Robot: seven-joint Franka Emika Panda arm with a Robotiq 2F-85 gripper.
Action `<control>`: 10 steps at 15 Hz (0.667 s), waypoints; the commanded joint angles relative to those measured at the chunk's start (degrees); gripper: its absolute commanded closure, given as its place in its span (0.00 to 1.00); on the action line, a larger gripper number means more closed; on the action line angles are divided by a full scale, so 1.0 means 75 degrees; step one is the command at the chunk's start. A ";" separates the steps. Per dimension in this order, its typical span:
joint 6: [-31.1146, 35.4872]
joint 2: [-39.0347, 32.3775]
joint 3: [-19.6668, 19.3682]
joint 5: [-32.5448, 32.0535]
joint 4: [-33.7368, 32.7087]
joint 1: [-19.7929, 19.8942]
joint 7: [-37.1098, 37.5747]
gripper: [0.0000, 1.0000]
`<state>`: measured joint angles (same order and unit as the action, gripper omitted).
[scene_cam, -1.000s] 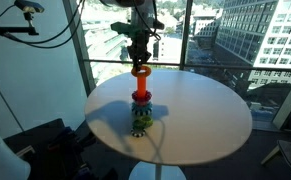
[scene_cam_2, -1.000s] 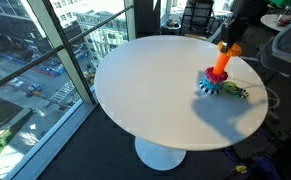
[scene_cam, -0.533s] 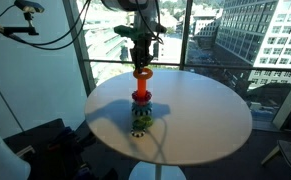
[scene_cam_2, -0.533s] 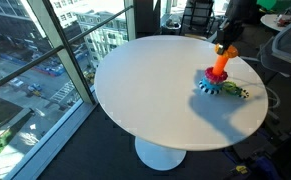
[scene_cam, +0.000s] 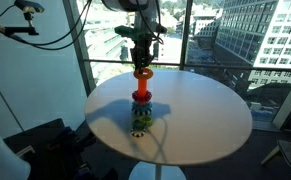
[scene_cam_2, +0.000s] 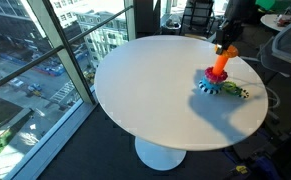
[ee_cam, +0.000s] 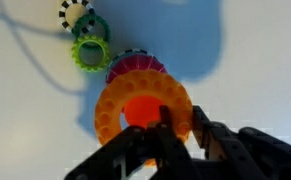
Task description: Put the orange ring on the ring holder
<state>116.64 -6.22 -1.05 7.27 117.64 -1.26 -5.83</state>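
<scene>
Up and left of my claw (ee_cam: 182,130) in the wrist view, small toothed rings (ee_cam: 89,50) lie on the table (ee_cam: 255,40). I have the claw pinched narrow on the orange ring (ee_cam: 110,105), one finger in its hole and one outside. The ring lies flat at the claw tips, hole axis upright, right above the ring holder (scene_cam: 141,98). The peg's top shows through the hole.
</scene>
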 commanded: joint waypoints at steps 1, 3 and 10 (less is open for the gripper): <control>-0.0230 -0.0093 0.0058 -0.0084 -0.0205 0.0083 0.0151 0.43; -0.0236 -0.0078 0.0060 -0.0084 -0.0195 0.0083 0.0143 0.25; -0.0376 0.0115 0.0051 -0.0107 -0.0104 0.0096 0.0075 0.00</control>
<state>116.42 -6.42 -1.05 7.27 117.59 -1.26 -5.82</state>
